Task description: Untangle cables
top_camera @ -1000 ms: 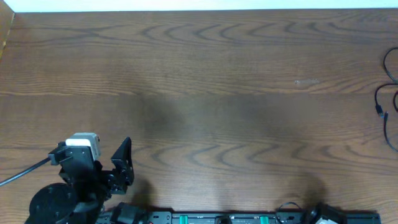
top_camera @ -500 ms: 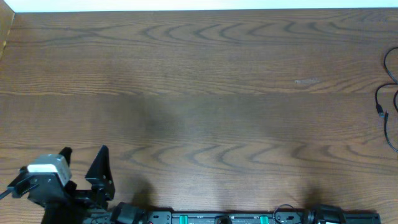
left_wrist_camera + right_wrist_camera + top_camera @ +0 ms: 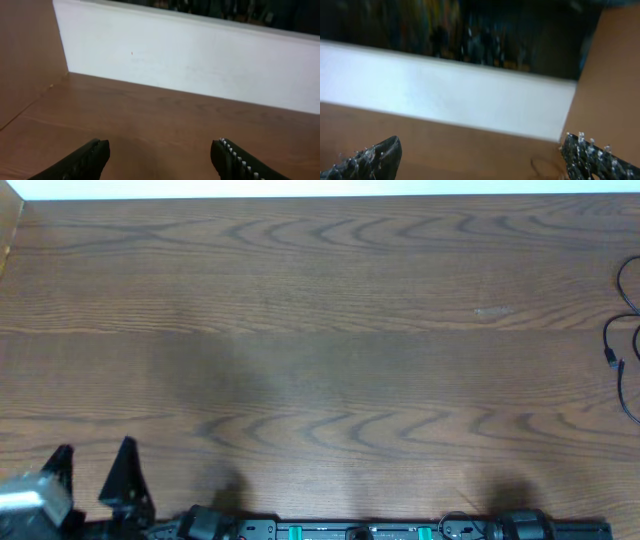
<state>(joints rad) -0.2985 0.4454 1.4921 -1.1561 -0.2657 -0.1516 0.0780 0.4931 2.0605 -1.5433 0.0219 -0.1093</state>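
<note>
Both released: left gripper (image 3: 92, 470) and right gripper (image 3: 481, 150) spread wide, grasping nothing. Black cable (image 3: 612, 345) on the surface (image 3: 320, 330), well apart, far to the left gripper's right.

free: table (image 3: 320, 330) centre; obstacle: cables (image 3: 611, 358) at right edge

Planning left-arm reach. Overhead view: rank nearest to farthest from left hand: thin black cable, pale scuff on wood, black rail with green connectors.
1. Black rail with green connectors, bottom edge, beside the left hand.
2. Pale scuff, upper right.
3. Thin black cable, far right edge.
</note>
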